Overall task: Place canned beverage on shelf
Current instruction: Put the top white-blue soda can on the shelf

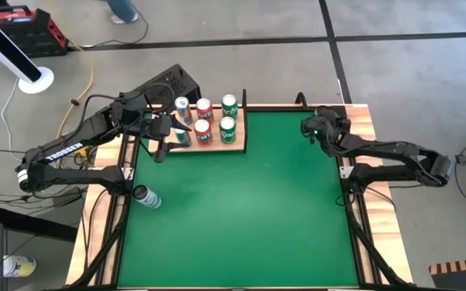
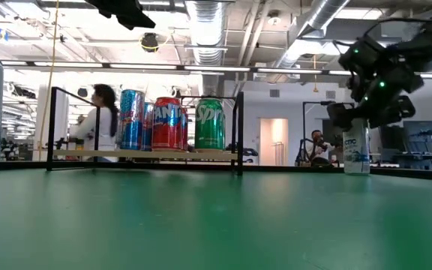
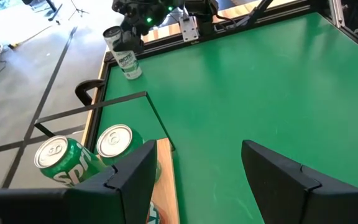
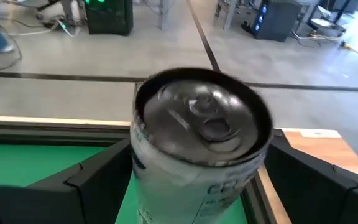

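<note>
1. High view first: the shelf sits at the far edge of the green table, left of centre, and already carries about six cans, among them two green cans and red cans.
2. My right tool is at the table's far right corner. My right wrist view shows its fingers spread on either side of a white can that stands upright between them. I cannot tell whether the pads touch it yet, so I judge the grasp not yet made.
3. My left tool hovers at the shelf's near edge beside the green cans, fingers half open and holding nothing.
4. Another white can rests at the table's left edge, well apart from the shelf, and the low view shows it upright.
5. My judgement is that the task is well advanced. Left to do are closing on the corner can, carrying it across to the shelf, then fetching the left-edge can.
6. The table is flat green matting edged with pale wood strips. Beyond it is an open workshop with a grey floor and ceiling ducts. A person stands behind the shelf, and another person sits farther off.
</note>
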